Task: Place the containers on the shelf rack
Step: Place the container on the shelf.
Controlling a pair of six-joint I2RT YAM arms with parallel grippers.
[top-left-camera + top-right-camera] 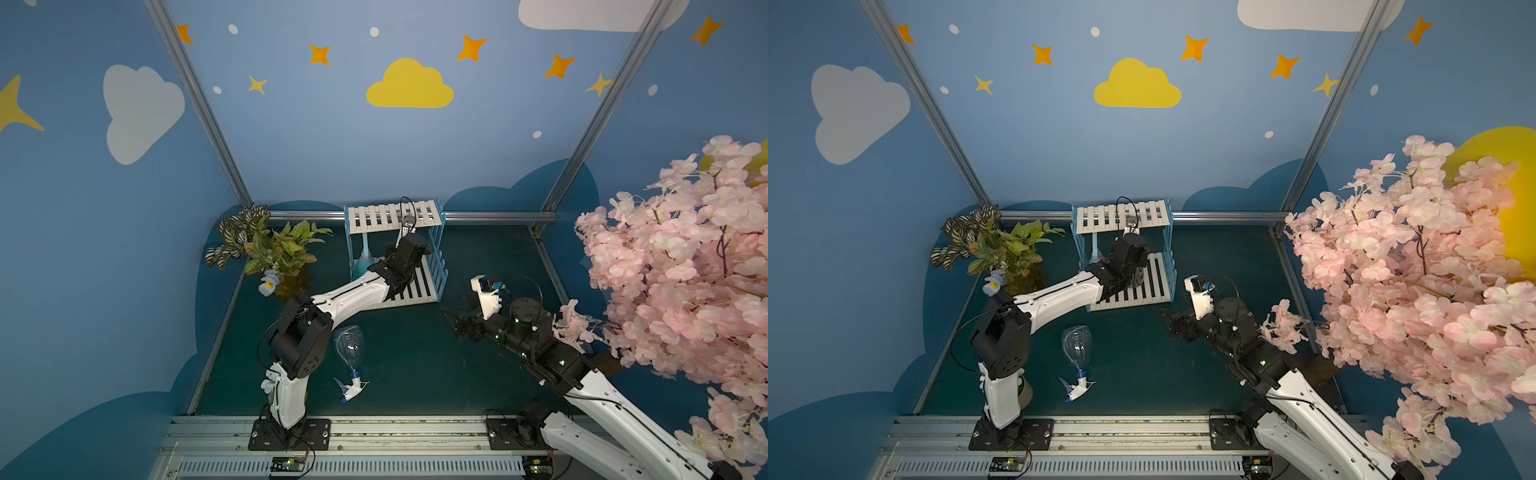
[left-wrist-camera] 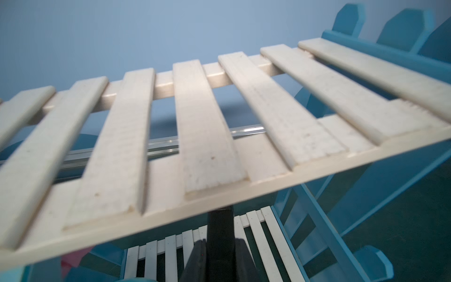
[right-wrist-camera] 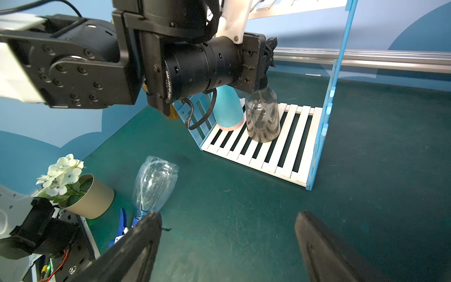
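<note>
Left jaws pinch smoky bottle (image 3: 262, 117) neck.

The shelf rack (image 2: 207, 127) has white slats that look like painted wood, matt, grainy and speckled; its blue picket sides (image 2: 402, 26) are smoother with a slight sheen. The smoky black spray bottle (image 3: 262, 117) and clear spray bottle (image 3: 155, 185) are glossy see-through plastic; the light blue spray bottle (image 3: 228, 109) is opaque satin plastic. Lower centre in a top view, the dark green table mat (image 1: 415, 365) is matt and scuffed.
</note>
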